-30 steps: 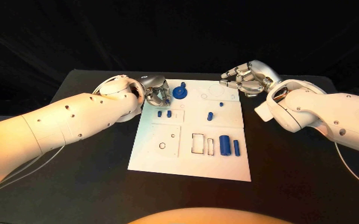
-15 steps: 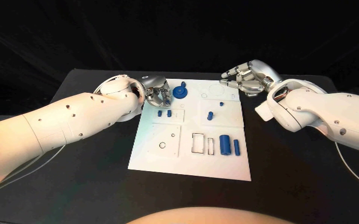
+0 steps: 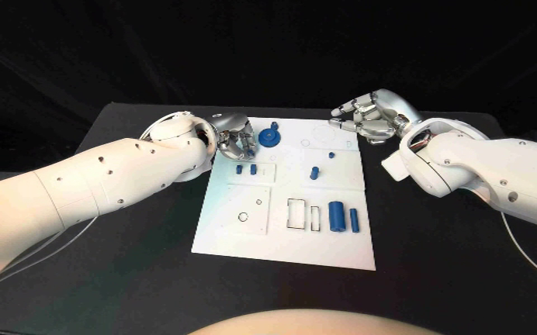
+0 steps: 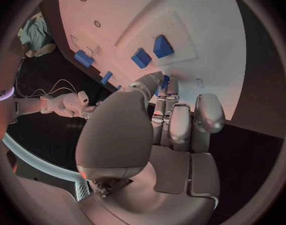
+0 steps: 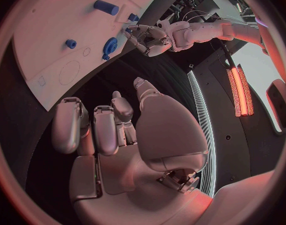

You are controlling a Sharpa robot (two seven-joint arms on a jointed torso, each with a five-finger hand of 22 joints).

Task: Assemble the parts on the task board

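Observation:
The white task board (image 3: 285,230) lies in the middle of the black table. A blue gear (image 3: 270,137) sits at its far left corner, also seen from the right wrist as the gear (image 5: 110,45). My left hand (image 3: 232,141) is right beside that gear with its fingers curled in. In the left wrist view a sliver of blue (image 4: 163,82) shows between thumb and fingers; whether it is gripped is unclear. My right hand (image 3: 368,119) hovers by the board's far right corner, fingers loosely bent, holding nothing. Two small blue blocks (image 3: 246,170) lie near the left hand.
A short blue peg (image 3: 314,171) and a tiny blue stud (image 3: 331,154) stand mid-board. Two long blue bars (image 3: 336,216) lie beside rectangular slots (image 3: 296,214) at the near right. Round holes (image 3: 243,217) mark the near left panel.

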